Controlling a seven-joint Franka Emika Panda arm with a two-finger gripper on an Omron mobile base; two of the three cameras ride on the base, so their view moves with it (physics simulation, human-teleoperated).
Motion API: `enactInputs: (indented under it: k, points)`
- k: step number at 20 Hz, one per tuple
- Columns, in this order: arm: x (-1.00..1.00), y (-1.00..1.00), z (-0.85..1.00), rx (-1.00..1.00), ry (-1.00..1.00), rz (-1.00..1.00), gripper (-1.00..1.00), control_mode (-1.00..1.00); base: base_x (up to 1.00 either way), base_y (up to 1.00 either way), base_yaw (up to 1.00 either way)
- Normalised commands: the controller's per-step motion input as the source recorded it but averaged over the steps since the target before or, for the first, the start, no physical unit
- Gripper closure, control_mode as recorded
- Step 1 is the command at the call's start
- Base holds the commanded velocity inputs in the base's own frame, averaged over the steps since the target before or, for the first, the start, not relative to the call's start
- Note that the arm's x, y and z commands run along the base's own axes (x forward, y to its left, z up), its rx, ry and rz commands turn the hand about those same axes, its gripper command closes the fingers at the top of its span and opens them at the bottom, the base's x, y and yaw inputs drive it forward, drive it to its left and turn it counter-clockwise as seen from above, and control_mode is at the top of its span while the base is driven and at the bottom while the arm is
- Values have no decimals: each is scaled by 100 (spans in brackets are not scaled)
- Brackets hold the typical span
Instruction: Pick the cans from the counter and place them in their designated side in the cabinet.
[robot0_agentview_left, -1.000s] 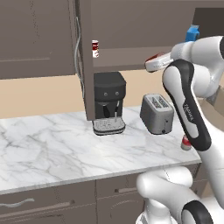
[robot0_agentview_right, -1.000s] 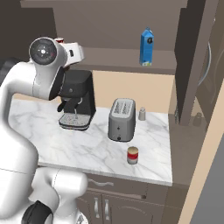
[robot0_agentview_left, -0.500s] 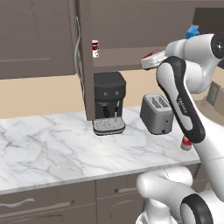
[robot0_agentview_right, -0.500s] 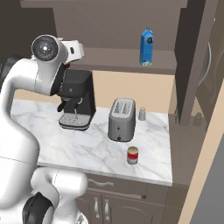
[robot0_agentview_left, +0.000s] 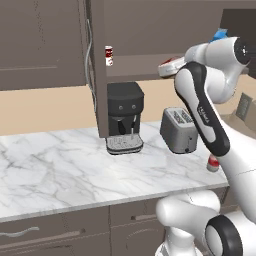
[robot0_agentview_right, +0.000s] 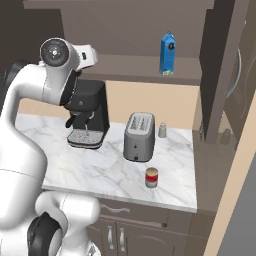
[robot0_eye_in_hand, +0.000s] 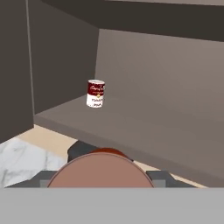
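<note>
My gripper (robot0_eye_in_hand: 101, 176) is shut on one of the cans (robot0_eye_in_hand: 100, 168). Its round brownish top with a dark red rim sits between my grey fingers (robot0_eye_in_hand: 42, 177). In the left base view the gripper (robot0_agentview_left: 168, 68) hovers level with the shelf of the cabinet (robot0_agentview_left: 137, 66), to the right of the coffee machine. The shelf (robot0_eye_in_hand: 131, 127) lies just ahead and slightly below. A second can (robot0_agentview_right: 151, 177), red above and pale below, stands near the counter's (robot0_agentview_right: 110, 167) front right edge, also seen as the can (robot0_agentview_left: 213, 163) beside my arm.
A slim white can with red marks (robot0_eye_in_hand: 95, 93) stands at the shelf's left end (robot0_agentview_left: 108, 55). A blue carton (robot0_agentview_right: 167, 53) is at the right end. The coffee machine (robot0_agentview_left: 124, 117), toaster (robot0_agentview_right: 139, 136) and a small shaker (robot0_agentview_right: 162, 130) stand on the counter. The cabinet door (robot0_agentview_left: 97, 75) hangs open.
The hand has eased a little closer to the cabinet shelf with the can in it, and the upper arm has swung. The can on the counter has stayed put.
</note>
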Motion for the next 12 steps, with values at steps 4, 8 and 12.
enactInputs:
  k: [4,8,12]
  points:
    - [17,4,0,0,1,0,100,-100,0,0,0]
    - [14,9,1,0,0,0,100,-100,0,0,0]
    - [14,11,3,0,0,0,100,-100,0,0,0]
